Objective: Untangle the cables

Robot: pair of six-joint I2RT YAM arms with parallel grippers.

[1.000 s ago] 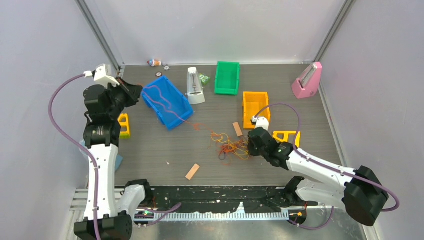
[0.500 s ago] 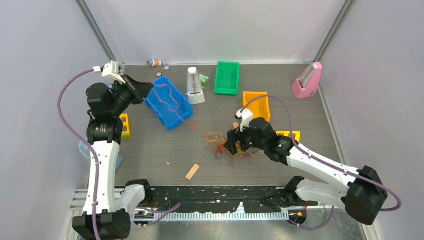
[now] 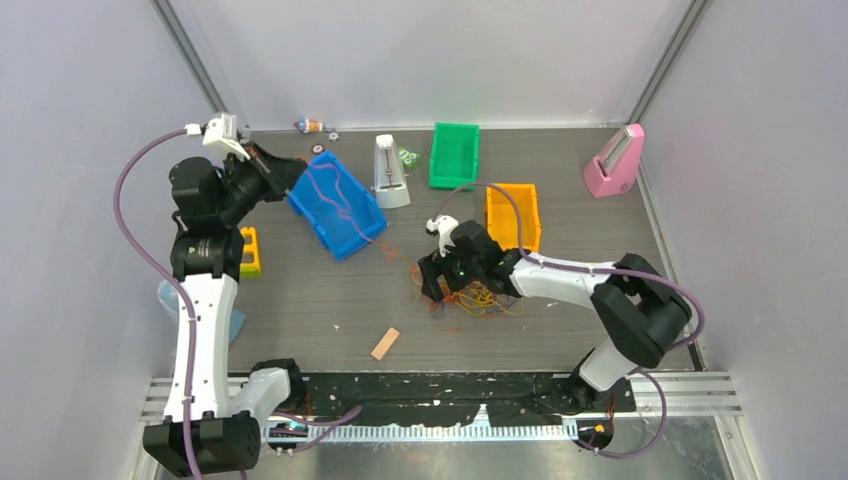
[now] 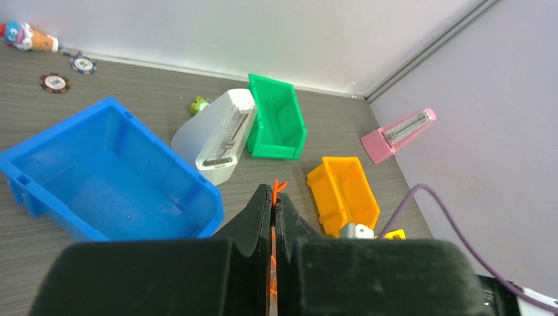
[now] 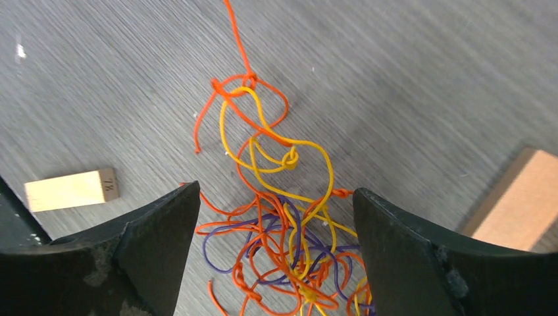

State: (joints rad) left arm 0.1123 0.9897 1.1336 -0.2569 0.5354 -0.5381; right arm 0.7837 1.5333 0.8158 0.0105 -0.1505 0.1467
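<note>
From above: pale lilac walls [image 3: 420, 60] enclose a dark grey wood-grain counter [image 3: 300, 290], a loose tangle of thin orange, yellow and purple cables [image 3: 474, 298] near its middle. Left wrist: left fingers [image 4: 258, 212] pinched together on one thin orange strand [image 4: 276, 188]. Right wrist: right fingers [image 5: 154, 230] spread apart, flanking the tangle on the counter.

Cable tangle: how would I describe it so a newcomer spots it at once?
Find the orange bin near the middle of the dark table. Just in front of it, beneath the right gripper, lie the cables: the only loose knot of thin orange, yellow and purple strands, while everything around it is rigid.
</note>
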